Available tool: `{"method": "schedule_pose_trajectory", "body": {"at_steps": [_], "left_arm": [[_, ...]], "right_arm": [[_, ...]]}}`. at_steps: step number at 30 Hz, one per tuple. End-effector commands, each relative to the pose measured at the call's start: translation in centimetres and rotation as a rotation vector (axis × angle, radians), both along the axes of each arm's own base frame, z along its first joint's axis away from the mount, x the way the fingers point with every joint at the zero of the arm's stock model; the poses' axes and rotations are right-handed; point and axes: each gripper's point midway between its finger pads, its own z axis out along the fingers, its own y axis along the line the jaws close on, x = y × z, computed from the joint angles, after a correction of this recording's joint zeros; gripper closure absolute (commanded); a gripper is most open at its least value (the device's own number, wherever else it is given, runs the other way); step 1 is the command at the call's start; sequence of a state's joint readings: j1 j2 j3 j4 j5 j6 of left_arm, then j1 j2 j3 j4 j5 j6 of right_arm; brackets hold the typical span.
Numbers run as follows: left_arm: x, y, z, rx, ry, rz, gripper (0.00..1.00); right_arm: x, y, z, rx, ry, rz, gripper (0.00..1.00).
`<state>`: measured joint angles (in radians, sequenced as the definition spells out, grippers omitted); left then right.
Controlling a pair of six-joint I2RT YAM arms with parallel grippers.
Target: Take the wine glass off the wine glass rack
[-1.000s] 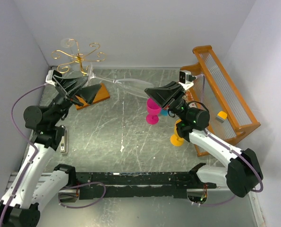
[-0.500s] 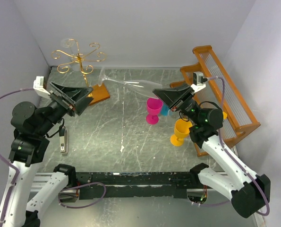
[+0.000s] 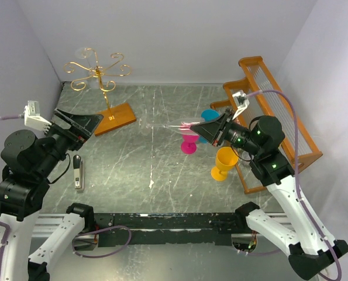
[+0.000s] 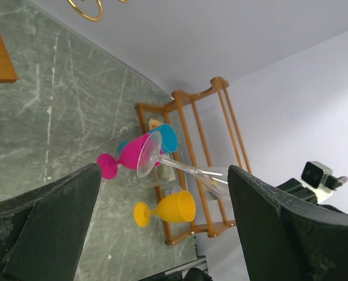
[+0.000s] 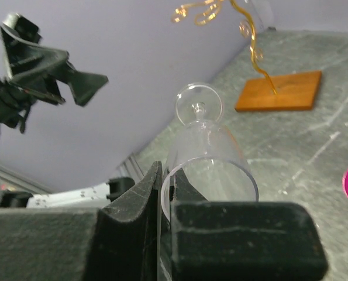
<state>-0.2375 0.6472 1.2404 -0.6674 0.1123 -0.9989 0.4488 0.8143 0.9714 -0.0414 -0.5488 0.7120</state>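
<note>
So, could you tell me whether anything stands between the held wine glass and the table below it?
Yes: the pink goblet seems to stand just under the wine glass bowl, near the right gripper. Nothing visible stands on the table under its foot end.

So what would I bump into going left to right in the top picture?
Gold rack → pink cup → yellow cup → wooden rack. The wine glass lies across above the pink cup, so it has no clear place.
</note>
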Motion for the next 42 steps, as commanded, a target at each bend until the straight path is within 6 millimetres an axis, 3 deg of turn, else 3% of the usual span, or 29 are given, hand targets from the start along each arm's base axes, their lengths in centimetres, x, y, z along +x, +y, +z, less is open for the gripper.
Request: {"method": "schedule_pose_trajectory", "body": {"at_steps": [1,8,15,18,28,34,42], "left_arm": [[0.1,0.8,-0.2,0.075,-0.011,0.029,0.0],[0.4,0.2,-0.7,0.065,0.003,0.003,0.0],[0.1,0.1,-0.8,0.058,0.012,-0.007,0.0],[-0.1,0.2,-0.9,0.063,0.017,-0.005,0.0],[-0.3,0.6,-0.7,0.085,0.019,0.012,0.0],[-0.1,0.8,-0.5,0.104,0.015,0.024,0.0],[0.2,1.2,-0.5,0.132,0.021,0.04,0.01]], "right_arm": [[-1.3,-0.7,-4.3,-0.263,0.068,0.061,1.0],[-2.1,-0.8,-7.8,-0.432,0.209,0.113,1.0],[-1.7,-2.0,-15.7,-0.774,0.434,-0.002,1.0],[-1.3,-2.7,-17.4,-0.876,0.469,-0.075,1.0],[2.0,-5.2,-18.3,-1.005,0.5,-0.313,1.0],[4.1,-4.7,-17.4,-0.996,0.457,-0.365,1.0],[5.5,-4.4,-18.6,-1.035,0.446,-0.392,1.0]]}}
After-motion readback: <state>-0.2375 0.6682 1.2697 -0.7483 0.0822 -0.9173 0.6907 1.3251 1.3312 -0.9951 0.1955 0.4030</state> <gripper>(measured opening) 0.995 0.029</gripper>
